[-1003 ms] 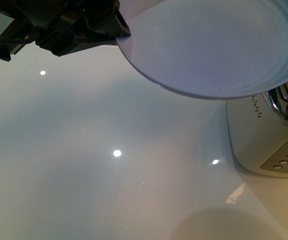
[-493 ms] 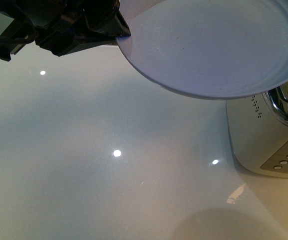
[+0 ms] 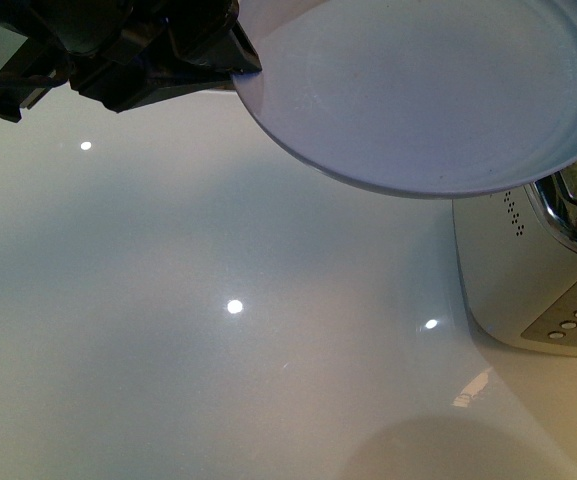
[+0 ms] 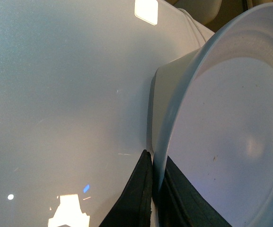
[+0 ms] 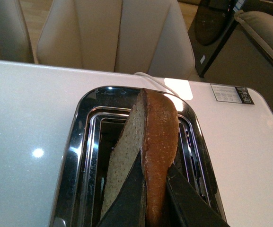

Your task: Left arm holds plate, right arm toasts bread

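Right wrist view: right end effector (image 5: 155, 198) clamps tan brown-crusted bread slice (image 5: 150, 137) mid-frame over chrome toaster (image 5: 79, 156); left end effector (image 4: 156, 189) pinches rim of pale blue-grey round plate (image 3: 418, 90); the bread has moved down this past second, so insertion judged under way.

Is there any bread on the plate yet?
No, the plate is bare; the right claw grips the bread at the toaster.

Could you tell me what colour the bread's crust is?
Reddish-brown; the bread shows best in the right wrist view.
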You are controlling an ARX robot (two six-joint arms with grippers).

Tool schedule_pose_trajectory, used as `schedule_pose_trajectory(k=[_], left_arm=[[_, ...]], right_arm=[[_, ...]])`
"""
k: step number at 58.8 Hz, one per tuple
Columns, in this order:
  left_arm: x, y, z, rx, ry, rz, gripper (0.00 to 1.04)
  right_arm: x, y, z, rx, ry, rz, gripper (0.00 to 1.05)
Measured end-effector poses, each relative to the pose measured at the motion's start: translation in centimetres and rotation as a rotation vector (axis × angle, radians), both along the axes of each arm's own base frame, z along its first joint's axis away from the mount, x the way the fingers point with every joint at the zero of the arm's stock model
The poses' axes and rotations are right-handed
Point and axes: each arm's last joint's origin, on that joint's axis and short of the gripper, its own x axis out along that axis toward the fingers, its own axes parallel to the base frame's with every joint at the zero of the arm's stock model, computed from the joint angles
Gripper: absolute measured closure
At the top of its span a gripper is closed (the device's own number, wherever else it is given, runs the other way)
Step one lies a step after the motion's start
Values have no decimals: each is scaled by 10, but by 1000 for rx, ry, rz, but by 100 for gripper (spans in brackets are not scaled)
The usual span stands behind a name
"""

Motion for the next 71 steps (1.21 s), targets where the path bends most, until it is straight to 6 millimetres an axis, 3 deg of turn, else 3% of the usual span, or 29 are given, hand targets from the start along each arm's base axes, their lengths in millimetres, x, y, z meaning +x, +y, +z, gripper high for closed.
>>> schedule_pose_trajectory(k=[12, 26, 33, 42, 51, 57, 63, 71], left_arm=[[0, 0, 0, 0, 0, 0, 102], [0, 0, 0, 0, 0, 0, 102], [0, 0, 0, -1, -1, 0, 102], [0, 0, 0, -1, -1, 1, 102], [0, 0, 0, -1, -1, 0, 102], [0, 0, 0, -1, -1, 0, 102], [0, 0, 0, -1, -1, 0, 102], [0, 0, 1, -2, -1, -1, 102]], right_arm=[[-4, 5, -8, -11, 30, 23, 100], [-17, 6, -35, -2, 128, 47, 55], [-19, 2, -23, 21, 81, 37, 29], [-29, -7, -3, 56, 15, 32, 8], [-48, -18, 23, 86, -61, 28, 9], [-74, -31, 44, 102, -123, 7, 9], [-95, -37, 55, 115, -158, -12, 9], [-103, -41, 63, 134, -229, 14, 12]])
